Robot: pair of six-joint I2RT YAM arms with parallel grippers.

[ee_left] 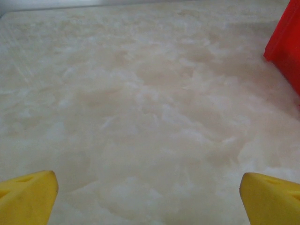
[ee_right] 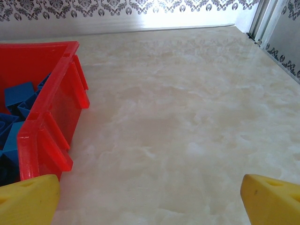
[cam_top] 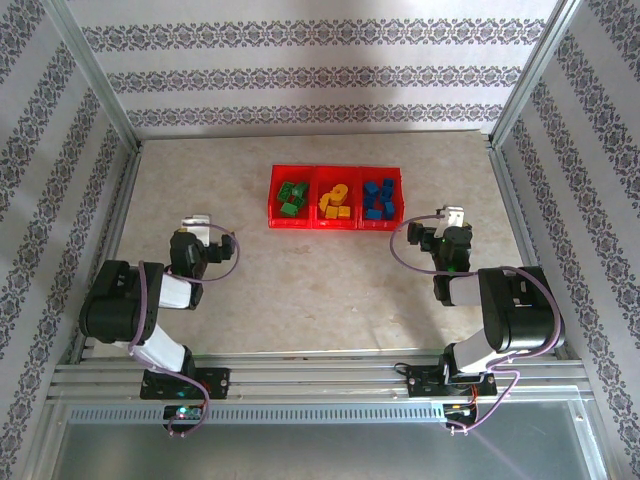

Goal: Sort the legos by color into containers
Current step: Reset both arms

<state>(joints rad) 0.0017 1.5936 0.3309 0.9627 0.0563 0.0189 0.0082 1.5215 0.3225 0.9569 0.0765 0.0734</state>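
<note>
Left gripper (cam_top: 195, 221) at 9 o'clock and right gripper (cam_top: 456, 214) at 3 o'clock of the red tray (cam_top: 272, 208) both stood fully spread, empty, touching nothing, while green legos (cam_top: 291, 196), yellow legos (cam_top: 336, 202) and blue legos (cam_top: 379, 198) lay in separate compartments.

Both arms are folded, elbows bent, low near their bases. The left gripper (cam_top: 196, 221) and right gripper (cam_top: 456, 214) each have 2 yellow fingers (ee_left: 28, 199) spread wide (tips pointing away from the bases).
</note>
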